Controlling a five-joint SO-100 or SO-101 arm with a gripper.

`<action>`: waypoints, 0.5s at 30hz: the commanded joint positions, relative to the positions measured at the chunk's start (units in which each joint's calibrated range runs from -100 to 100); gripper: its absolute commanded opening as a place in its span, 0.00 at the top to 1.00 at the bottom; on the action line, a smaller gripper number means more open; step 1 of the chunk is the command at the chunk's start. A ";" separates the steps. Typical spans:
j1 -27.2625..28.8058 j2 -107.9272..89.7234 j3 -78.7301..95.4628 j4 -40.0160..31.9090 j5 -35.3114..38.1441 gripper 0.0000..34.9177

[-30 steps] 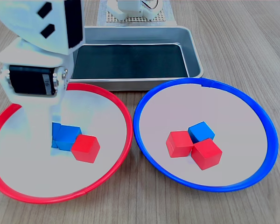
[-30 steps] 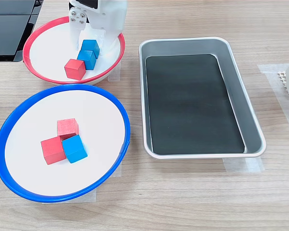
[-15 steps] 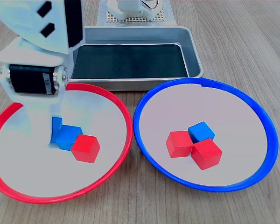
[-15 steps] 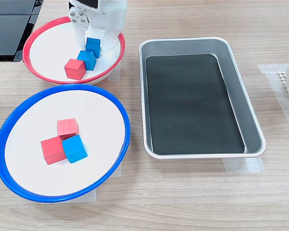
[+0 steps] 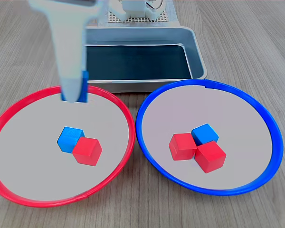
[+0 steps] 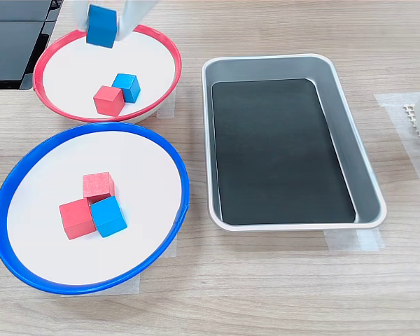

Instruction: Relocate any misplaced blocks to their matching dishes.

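Your claw [image 6: 106, 22] is closed on a blue block [image 6: 101, 26], holding it in the air above the far part of the red-rimmed dish [image 6: 56, 56] in the second exterior view. In the first exterior view the claw [image 5: 76, 92] shows as a pale blurred finger with only a sliver of that held block [image 5: 85, 85] beside it, hanging over the dish's far rim (the blur hides how the fingers sit on the cube).

Below it, inside the red-rimmed dish [image 5: 19, 199], a second blue block [image 5: 69, 138] lies touching a red block [image 5: 87, 151]; in the second exterior view this pair [image 6: 127, 87] [image 6: 109, 100] sits near the dish's middle, apart from the claw.

The blue-rimmed dish [image 5: 256, 114] lies just beside the red one, at the first exterior view's right, their rims close together. It holds a tight cluster of three: two red blocks [image 5: 182, 146] [image 5: 210, 156] and one blue block [image 5: 204, 133], all touching. In the second exterior view the same dish [image 6: 14, 175] is nearest the camera at the left, with the cluster near its centre.

A grey metal tray [image 6: 336, 140] with a dark bottom rests on the wooden bench [image 6: 280, 294] at the second exterior view's right; in the first exterior view it lies beyond both dishes.
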 commanded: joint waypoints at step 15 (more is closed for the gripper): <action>-18.79 -3.36 12.83 -0.85 6.79 0.99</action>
